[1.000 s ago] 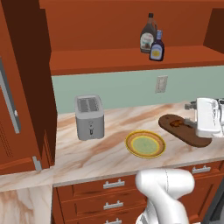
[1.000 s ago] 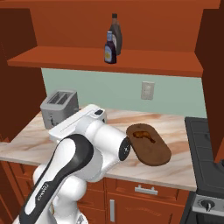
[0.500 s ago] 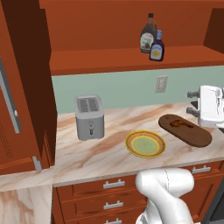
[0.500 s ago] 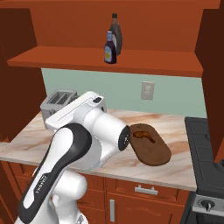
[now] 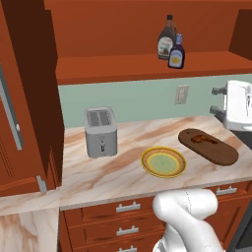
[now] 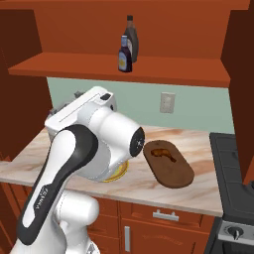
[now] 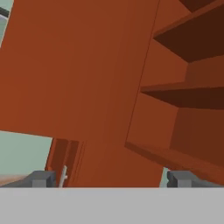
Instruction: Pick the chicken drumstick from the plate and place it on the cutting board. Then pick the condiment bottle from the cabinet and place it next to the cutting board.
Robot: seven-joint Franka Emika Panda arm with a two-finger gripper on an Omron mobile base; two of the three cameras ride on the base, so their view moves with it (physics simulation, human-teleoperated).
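My fingers (image 7: 112, 178) stand wide apart with nothing between them, their two grey tips at the lower edge of the hand view, which looks up at the reddish-brown cabinet (image 7: 87, 78) and its shelves. In the left base view my hand sits at the right edge, above the far end of the cutting board (image 5: 208, 146). One chicken drumstick (image 6: 162, 153) lies on that single dark board, toward its back end, and looks from here like a small reddish-brown patch, though it is too small to make out well. One round yellow plate (image 5: 164, 162) rests on the marble surface (image 5: 108, 172) just left of the board, apart from it. Two bottles stand on the cabinet shelf: one squat dark blue condiment bottle (image 5: 176, 52) in front, and one taller brown bottle (image 5: 167, 38) just behind it, close together. One silver toaster (image 5: 101, 131) stands on the surface well left of the plate, and one wall outlet (image 5: 182, 94) sits above the board.
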